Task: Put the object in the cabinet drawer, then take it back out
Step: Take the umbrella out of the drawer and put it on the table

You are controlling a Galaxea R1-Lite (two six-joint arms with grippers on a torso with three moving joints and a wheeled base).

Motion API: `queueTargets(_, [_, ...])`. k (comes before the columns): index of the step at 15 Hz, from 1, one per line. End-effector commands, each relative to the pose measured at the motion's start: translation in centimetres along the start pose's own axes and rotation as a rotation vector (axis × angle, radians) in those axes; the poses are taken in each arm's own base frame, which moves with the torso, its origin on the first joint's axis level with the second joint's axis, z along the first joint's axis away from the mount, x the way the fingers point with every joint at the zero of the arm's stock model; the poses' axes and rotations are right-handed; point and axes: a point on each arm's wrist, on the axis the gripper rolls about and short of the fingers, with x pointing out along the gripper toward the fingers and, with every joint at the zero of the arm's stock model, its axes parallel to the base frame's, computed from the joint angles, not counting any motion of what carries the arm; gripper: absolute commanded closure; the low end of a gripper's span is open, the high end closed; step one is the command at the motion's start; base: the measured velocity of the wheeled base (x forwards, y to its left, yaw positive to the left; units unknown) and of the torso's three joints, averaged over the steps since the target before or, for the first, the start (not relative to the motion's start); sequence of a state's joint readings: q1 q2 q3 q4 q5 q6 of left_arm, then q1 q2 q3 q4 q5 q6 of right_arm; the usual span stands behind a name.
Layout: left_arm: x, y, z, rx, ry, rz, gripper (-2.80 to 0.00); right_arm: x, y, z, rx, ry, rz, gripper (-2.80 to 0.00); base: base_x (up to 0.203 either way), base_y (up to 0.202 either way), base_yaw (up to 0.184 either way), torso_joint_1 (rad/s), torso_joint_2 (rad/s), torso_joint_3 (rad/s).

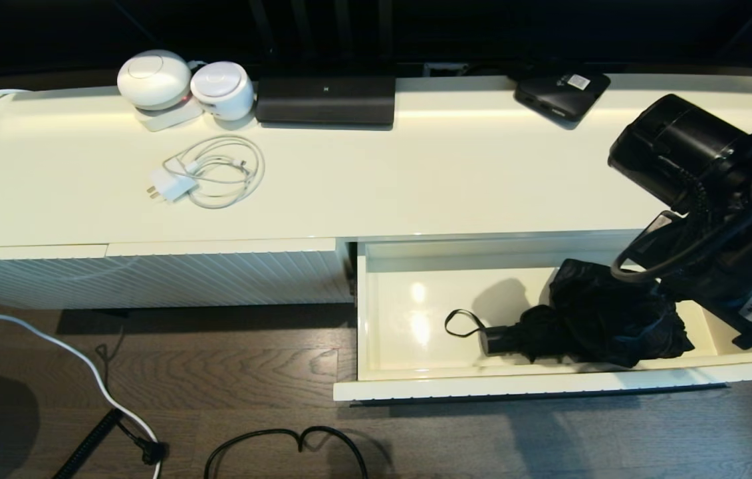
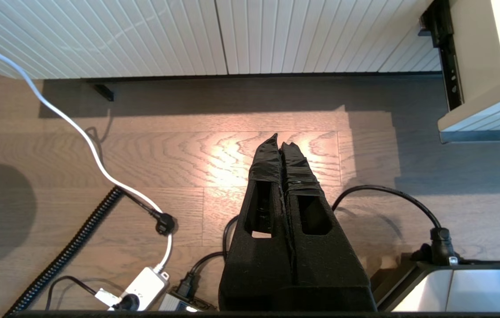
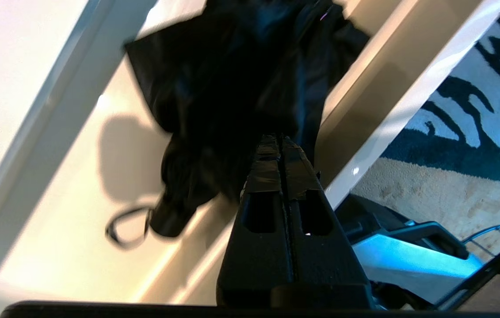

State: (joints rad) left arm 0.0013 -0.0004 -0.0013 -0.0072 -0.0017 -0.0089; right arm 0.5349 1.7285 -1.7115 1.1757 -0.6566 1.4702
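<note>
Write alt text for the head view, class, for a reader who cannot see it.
A black folding umbrella lies inside the open cream drawer of a long cabinet, with the robot's right arm over the drawer's right end. A white charger with cable rests on the cabinet top.

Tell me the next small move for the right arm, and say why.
Probably open the right end effector and lower it onto the umbrella. The umbrella lies loose in the open drawer, handle and wrist loop pointing left, so the putting-in looks done. The right end effector hangs just over the fabric with its fingers pressed together, holding nothing.
</note>
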Motion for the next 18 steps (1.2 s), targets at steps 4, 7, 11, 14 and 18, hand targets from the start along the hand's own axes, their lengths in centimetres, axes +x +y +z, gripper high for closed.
queueTargets(4, [0.0,0.0,0.0,0.000,-0.003,0.000,0.00,4.0,1.1,0.9,0.121,-0.067,-0.130,0.00,0.000,0.000,0.000,0.000,0.00,0.000])
queueTargets(7, [0.0,0.0,0.0,0.001,-0.003,0.000,0.00,3.1,1.4,1.5,0.160,-0.034,-0.073,0.00,0.000,0.000,0.000,0.000,0.00,0.000])
queueTargets(11, [0.0,0.0,0.0,0.000,-0.002,0.000,0.00,2.2,1.4,1.5,0.179,0.195,-0.020,-2.80,0.000,0.000,0.000,0.000,0.00,0.000])
queueTargets(14, [0.0,0.0,0.0,0.000,-0.003,0.000,0.00,3.5,1.3,1.5,0.207,0.285,-0.001,-2.80,0.000,0.000,0.000,0.000,0.00,0.000])
queueTargets(18, [0.0,0.0,0.0,0.000,-0.002,0.000,0.00,6.7,1.1,1.1,0.208,0.263,0.023,-2.80,0.000,0.000,0.000,0.000,0.00,0.000])
